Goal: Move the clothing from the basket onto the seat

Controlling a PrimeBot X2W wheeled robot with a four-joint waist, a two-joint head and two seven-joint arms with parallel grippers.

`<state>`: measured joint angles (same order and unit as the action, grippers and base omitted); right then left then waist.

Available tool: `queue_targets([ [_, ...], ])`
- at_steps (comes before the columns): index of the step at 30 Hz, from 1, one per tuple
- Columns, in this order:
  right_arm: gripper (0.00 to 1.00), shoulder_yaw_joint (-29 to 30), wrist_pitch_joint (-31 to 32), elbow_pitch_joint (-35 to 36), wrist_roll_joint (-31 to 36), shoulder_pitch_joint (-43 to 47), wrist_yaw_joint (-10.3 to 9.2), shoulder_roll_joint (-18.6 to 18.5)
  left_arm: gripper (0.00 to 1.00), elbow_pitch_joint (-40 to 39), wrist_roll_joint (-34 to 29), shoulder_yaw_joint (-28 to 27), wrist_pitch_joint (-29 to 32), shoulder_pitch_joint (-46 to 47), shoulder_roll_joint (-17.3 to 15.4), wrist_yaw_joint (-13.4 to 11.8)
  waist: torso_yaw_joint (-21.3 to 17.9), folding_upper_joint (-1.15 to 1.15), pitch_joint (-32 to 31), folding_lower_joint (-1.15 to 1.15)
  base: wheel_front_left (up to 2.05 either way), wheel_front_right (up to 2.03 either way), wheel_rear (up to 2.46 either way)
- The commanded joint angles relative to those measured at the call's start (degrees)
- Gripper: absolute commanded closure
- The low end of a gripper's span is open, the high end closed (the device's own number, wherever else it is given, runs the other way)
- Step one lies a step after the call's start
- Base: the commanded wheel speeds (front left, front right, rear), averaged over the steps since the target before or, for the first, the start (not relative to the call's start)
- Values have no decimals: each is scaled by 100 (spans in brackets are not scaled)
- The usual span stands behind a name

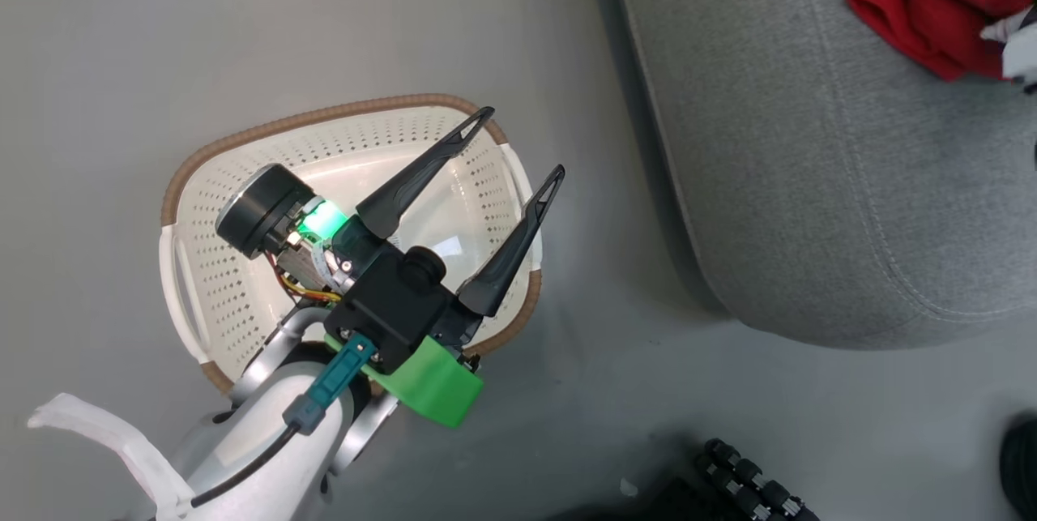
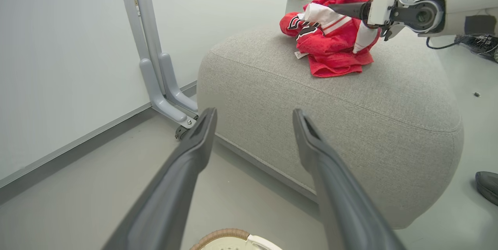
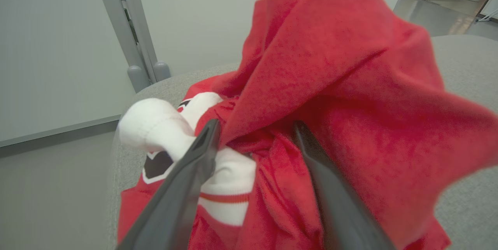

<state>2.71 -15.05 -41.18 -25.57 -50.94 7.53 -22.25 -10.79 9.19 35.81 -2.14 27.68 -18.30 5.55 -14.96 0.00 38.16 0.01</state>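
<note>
The cream basket (image 1: 324,112) with a brown rim stands on the floor, and its perforated floor is bare. My left gripper (image 1: 522,144) hovers over its right side, open and holding nothing; its tips (image 2: 253,114) point at the seat (image 2: 311,125). The grey seat (image 1: 810,181) carries the red and white clothing (image 2: 330,51) in a heap at its far end (image 1: 932,2). My right gripper (image 3: 256,125) is at that heap with its fingers spread apart. Red fabric (image 3: 330,67) lies loosely between and over them, and a white sleeve (image 3: 155,125) sits beside the left finger.
A grey metal stand foot (image 2: 163,98) sits against the white wall left of the seat. A dark shoe (image 2: 488,186) is on the floor by the seat's near corner. Black ribbed gear (image 1: 753,488) lies at the head view's bottom edge.
</note>
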Motion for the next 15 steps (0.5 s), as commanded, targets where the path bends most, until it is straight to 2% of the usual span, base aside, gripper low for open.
queue_targets([
  [1,0,43,-15,11,32,183,-8,56,0,42,-51,9,-46,104,32,-14,115,0,82,-1,0,0,0],
  [5,0,242,-15,271,162,568,-8,251,0,118,-27,-15,-126,79,51,-87,94,0,-21,-1,0,0,0],
  [15,0,872,-16,1534,850,1741,-8,903,0,427,142,-176,-500,-263,122,-388,21,0,-633,-1,0,0,0],
])
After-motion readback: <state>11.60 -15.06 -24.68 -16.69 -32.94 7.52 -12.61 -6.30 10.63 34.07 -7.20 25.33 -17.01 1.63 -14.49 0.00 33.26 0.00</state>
